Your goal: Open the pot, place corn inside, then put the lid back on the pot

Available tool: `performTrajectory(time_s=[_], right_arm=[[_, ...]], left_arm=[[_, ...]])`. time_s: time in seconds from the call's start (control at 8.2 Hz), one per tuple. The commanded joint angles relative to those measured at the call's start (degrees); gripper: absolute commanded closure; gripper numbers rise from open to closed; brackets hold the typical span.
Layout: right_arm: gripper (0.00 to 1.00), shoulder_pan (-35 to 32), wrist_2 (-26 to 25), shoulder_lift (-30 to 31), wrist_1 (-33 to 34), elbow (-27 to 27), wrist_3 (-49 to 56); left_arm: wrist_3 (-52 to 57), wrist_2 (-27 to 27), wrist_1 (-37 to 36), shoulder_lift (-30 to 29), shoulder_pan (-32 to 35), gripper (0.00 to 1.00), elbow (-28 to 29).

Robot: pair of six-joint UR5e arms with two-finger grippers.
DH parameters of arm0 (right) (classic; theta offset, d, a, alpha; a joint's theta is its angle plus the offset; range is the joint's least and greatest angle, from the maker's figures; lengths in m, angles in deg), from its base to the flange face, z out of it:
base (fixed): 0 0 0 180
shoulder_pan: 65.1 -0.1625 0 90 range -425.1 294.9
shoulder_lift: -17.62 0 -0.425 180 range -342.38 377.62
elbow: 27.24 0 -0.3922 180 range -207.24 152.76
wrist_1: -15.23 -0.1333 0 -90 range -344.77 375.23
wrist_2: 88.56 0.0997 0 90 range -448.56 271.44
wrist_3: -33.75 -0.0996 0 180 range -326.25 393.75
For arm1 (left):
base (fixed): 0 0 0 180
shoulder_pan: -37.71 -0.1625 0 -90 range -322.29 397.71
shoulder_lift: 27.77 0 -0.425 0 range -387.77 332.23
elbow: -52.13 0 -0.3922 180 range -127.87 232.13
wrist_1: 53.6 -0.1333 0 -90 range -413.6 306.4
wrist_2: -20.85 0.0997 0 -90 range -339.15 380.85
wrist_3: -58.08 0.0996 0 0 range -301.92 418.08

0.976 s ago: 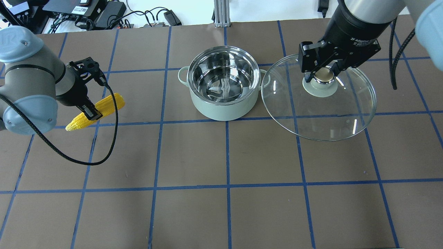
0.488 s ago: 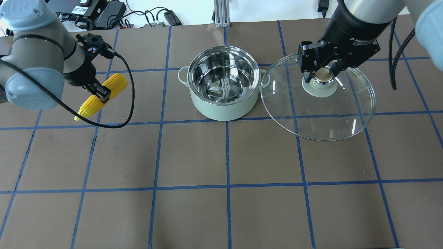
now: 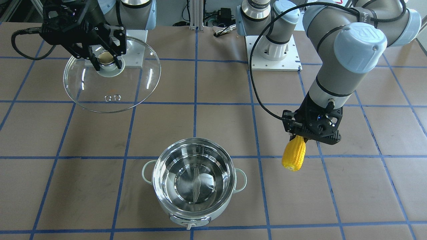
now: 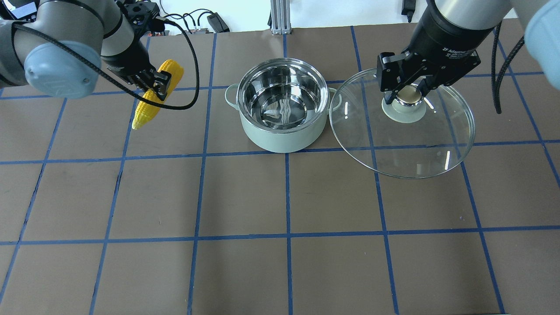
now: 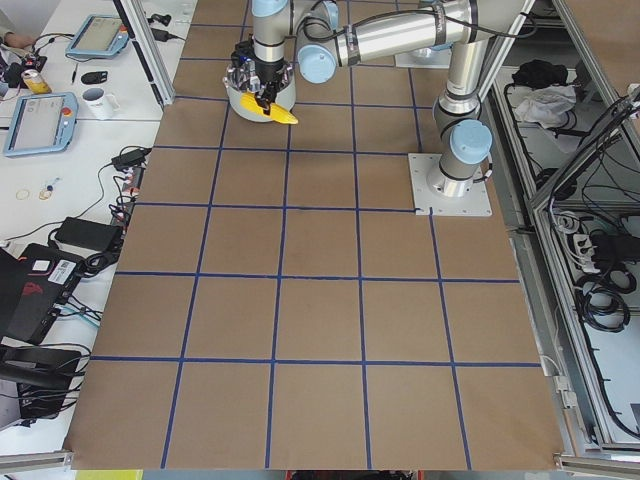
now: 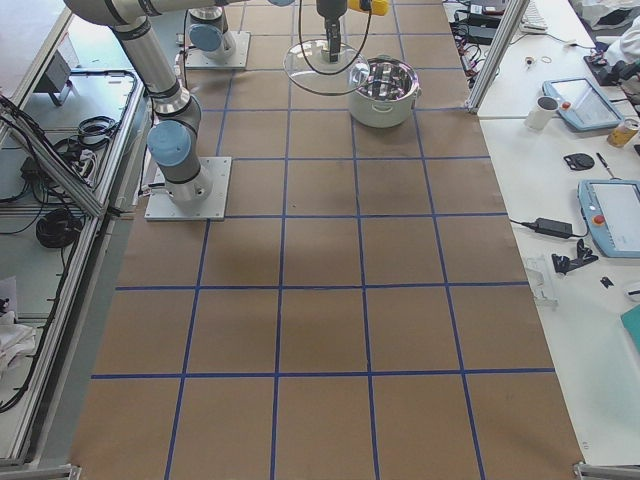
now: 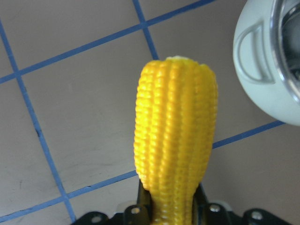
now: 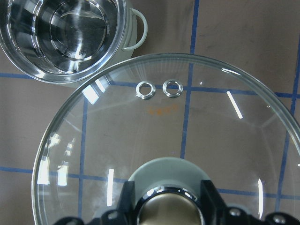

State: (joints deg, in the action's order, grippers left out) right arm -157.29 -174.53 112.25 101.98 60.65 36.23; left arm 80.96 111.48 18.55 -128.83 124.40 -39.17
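The pot [image 4: 283, 109] stands open and empty at the table's middle, mint-green outside and steel inside; it also shows in the front view [image 3: 193, 186]. My left gripper [image 4: 151, 83] is shut on the yellow corn [image 4: 155, 97] and holds it in the air left of the pot; the corn shows in the front view [image 3: 294, 154] and fills the left wrist view [image 7: 176, 150]. My right gripper [image 4: 407, 89] is shut on the knob of the glass lid [image 4: 402, 131] and holds it raised right of the pot. The lid also shows in the right wrist view [image 8: 187, 131].
The brown table is marked with a blue tape grid [image 4: 286, 236]. Cables and electronics [image 4: 131, 17] lie beyond its far edge. The arm bases [image 3: 273, 50] stand on white plates at the robot's side.
My left arm has carried the corn up and to the right, toward the pot, and the cob now hangs more upright. The right gripper and the lid have not moved.
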Motion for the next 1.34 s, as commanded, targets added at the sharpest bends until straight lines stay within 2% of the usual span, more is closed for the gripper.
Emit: performTrajectory(time_s=[0.0, 0.37, 0.73, 1.22], right_arm=[[0.81, 0.08, -0.07, -0.06, 0.26, 0.0, -0.19], [0.8, 0.0, -0.07, -0.06, 0.44, 0.0, 0.25], [0.8, 0.08, -0.34, -0.06, 0.44, -0.09, 0.25], [0.8, 0.08, -0.34, 0.03, 0.44, -0.09, 0.25]], left_arm=[[-15.86, -2.48, 6.59, -7.63, 6.37, 1.0, 11.11], [-24.25, -3.89, 6.26, -11.43, 11.39, 1.0, 13.42], [-31.29, -3.89, 6.43, -19.32, 16.39, 1.0, 24.21], [-33.59, -3.89, 5.82, -24.27, 18.78, 1.0, 24.95]])
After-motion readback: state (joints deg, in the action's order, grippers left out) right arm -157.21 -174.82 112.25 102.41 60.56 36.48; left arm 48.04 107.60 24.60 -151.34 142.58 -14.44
